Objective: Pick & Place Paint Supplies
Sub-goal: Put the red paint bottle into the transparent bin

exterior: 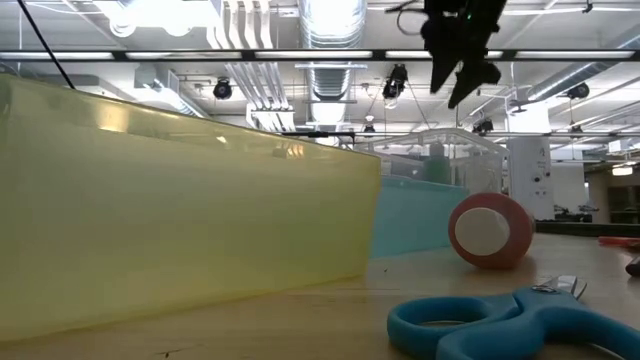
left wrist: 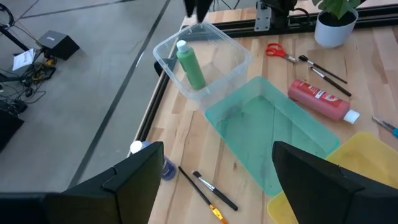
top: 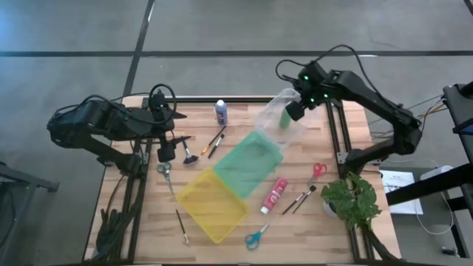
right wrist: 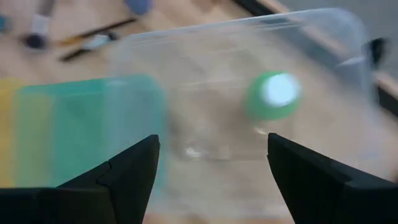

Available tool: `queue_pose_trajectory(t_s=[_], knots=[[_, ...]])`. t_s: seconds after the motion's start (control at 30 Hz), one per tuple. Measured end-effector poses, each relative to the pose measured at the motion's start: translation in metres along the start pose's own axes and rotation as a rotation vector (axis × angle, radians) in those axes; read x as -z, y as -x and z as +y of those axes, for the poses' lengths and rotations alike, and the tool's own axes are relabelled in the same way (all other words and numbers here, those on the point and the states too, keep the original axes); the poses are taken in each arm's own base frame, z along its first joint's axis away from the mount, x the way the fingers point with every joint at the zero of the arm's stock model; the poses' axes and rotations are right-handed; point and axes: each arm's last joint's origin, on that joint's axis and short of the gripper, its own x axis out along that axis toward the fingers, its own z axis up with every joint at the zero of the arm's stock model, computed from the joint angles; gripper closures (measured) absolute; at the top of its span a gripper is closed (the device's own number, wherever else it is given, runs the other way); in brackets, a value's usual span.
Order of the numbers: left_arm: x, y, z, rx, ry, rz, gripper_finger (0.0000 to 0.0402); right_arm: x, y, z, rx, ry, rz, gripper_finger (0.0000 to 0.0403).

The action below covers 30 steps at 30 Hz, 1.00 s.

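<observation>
A green paint bottle (left wrist: 191,65) stands in the clear bin (top: 275,125) at the table's far right, white cap up. My right gripper (top: 295,111) hangs open above that bin, and its wrist view looks down on the bottle's cap (right wrist: 274,93). My left gripper (top: 166,153) waits open over the table's left side. A blue-purple bottle (top: 221,112) stands at the far edge. The pink-red bottle (top: 274,195) lies on its side by the green bin (top: 247,164). Brushes (top: 216,141) and red scissors (top: 318,171) lie on the wood.
A yellow bin (top: 212,205) adjoins the green bin mid-table. Blue scissors (top: 256,237) lie near the front edge, grey scissors (top: 165,174) and a brush (top: 182,225) at the left, two brushes (top: 299,199) at the right. A potted plant (top: 353,199) stands front right.
</observation>
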Motion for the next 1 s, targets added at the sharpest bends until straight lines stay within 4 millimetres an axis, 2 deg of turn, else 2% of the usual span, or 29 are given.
queue_pose_trajectory(t_s=[0.33,0.63,0.8,0.9,1.0], knots=[[0.0,0.0,0.0,0.0,-0.002,0.0,0.0093,0.053,0.023,0.071,-0.178,0.121,0.088,0.011],[0.0,0.0,0.0,0.0,-0.012,0.002,0.0093,0.122,0.036,0.133,-0.323,0.539,0.213,0.011],[0.0,0.0,0.0,0.0,-0.012,0.003,0.0094,0.146,0.03,0.164,-0.388,0.723,0.207,0.011],[0.0,0.0,0.0,0.0,-0.019,0.002,0.0094,0.157,0.02,0.187,-0.458,0.887,0.159,0.011],[0.0,0.0,0.0,0.0,-0.031,0.002,0.0094,0.166,0.003,0.204,-0.449,1.022,0.137,0.011]])
